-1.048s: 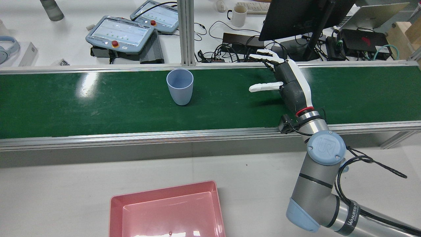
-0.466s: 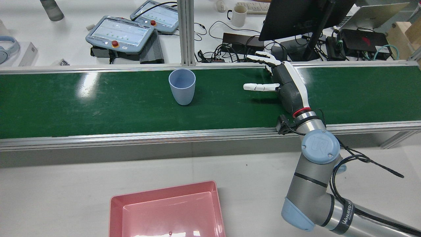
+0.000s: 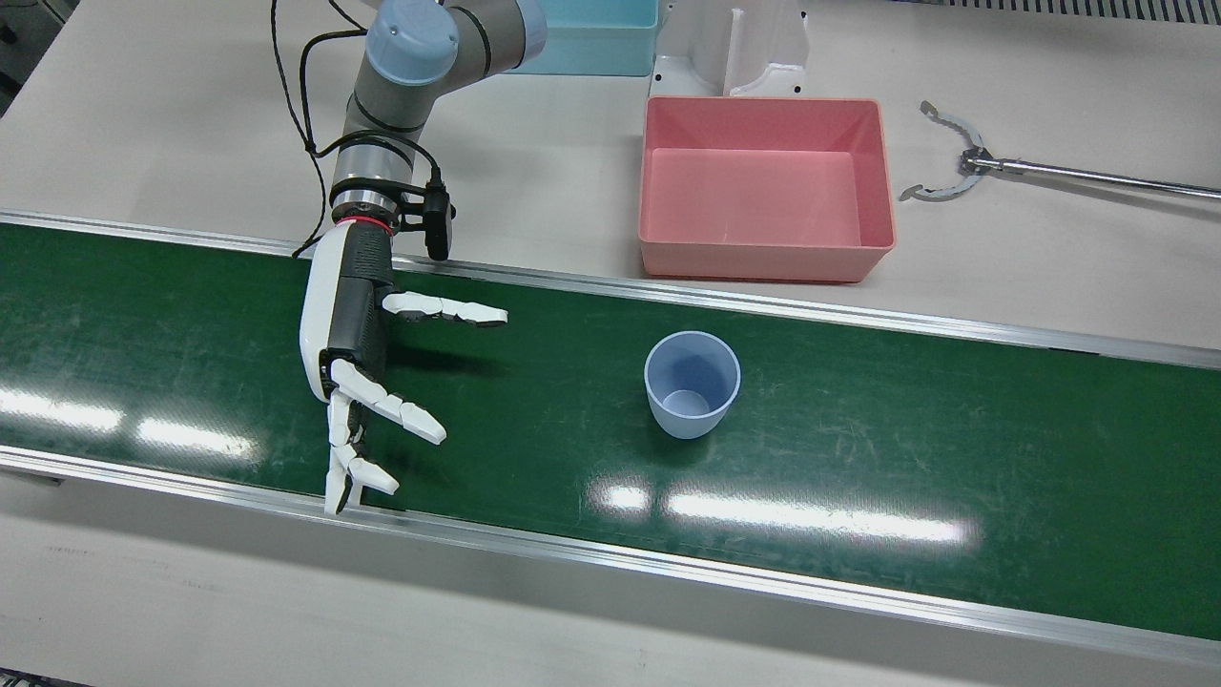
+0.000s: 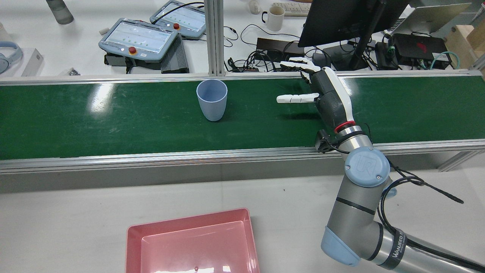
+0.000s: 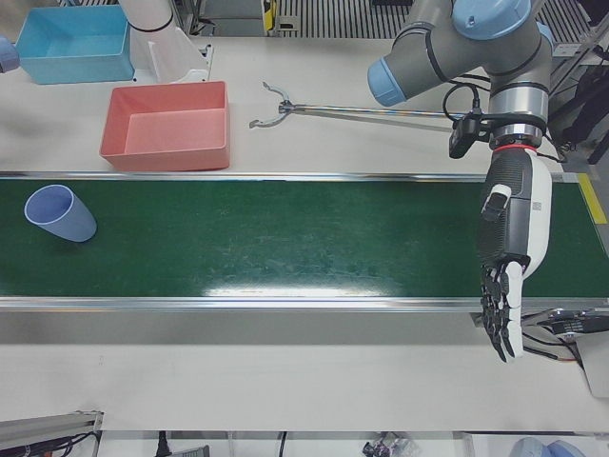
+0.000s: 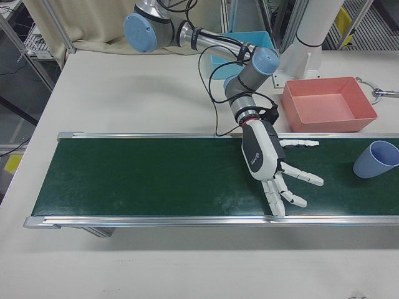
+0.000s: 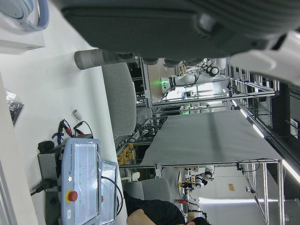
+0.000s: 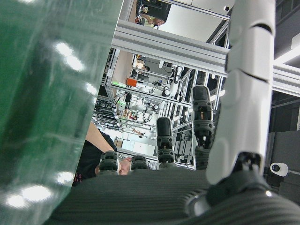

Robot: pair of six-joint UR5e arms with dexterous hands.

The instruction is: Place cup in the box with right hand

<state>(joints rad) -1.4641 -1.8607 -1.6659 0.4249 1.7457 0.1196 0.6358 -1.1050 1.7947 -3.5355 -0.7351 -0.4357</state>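
Observation:
A pale blue cup [image 3: 692, 382] [image 4: 211, 99] [image 5: 59, 213] [image 6: 377, 159] stands upright and empty on the green conveyor belt [image 3: 954, 429]. My right hand [image 3: 353, 353] [image 4: 326, 94] [image 6: 268, 156] hovers low over the belt, open, fingers spread and pointing at the far rail, thumb toward the cup. A wide gap of belt separates it from the cup. The pink box [image 3: 768, 258] [image 4: 189, 222] [image 5: 166, 157] [image 6: 330, 121] sits empty on the white table beside the belt. My left hand [image 5: 512, 257] hangs open over the belt's other end, holding nothing.
A metal reach-grabber tool [image 3: 954, 172] [image 5: 276, 105] lies on the table beside the pink box. A blue bin [image 3: 591, 38] [image 5: 71, 43] and a white pedestal [image 3: 734, 48] stand behind it. Aluminium rails edge the belt. Teach pendants [image 4: 138, 38] and cables lie beyond it.
In the rear view my right hand has moved left toward the cup, staying open. The cup has shifted slightly to the right along the belt.

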